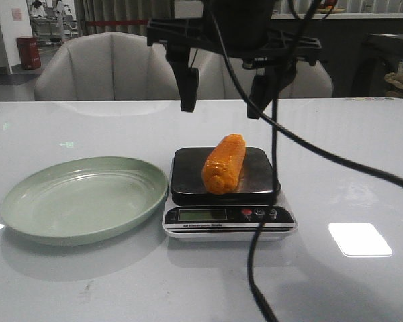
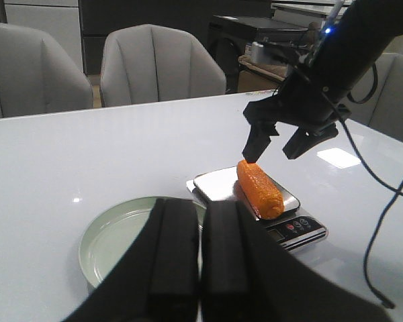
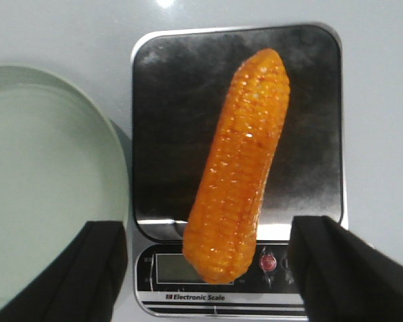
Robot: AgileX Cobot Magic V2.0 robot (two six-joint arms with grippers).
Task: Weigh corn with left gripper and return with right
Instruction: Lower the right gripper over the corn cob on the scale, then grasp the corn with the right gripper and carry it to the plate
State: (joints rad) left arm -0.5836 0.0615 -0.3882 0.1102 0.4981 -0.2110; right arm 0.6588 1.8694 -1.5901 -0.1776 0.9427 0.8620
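The orange-yellow corn (image 1: 225, 163) lies lengthwise on the black platform of the electronic scale (image 1: 188, 176), its near end overhanging the display. My right gripper (image 1: 223, 100) hangs open above the corn, one finger on each side, not touching it. In the right wrist view the corn (image 3: 240, 181) lies between the open fingers of the right gripper (image 3: 211, 228), over the scale (image 3: 168, 121). My left gripper (image 2: 200, 204) is shut and empty, held above the table on the plate's side. The left wrist view shows the corn (image 2: 260, 189) and the right gripper (image 2: 277, 146) over it.
A pale green plate (image 1: 80, 198) sits empty left of the scale, also in the left wrist view (image 2: 114, 235) and the right wrist view (image 3: 40, 188). A black cable (image 1: 255, 268) trails from the right arm across the table in front of the scale. Grey chairs (image 1: 107, 67) stand behind the table.
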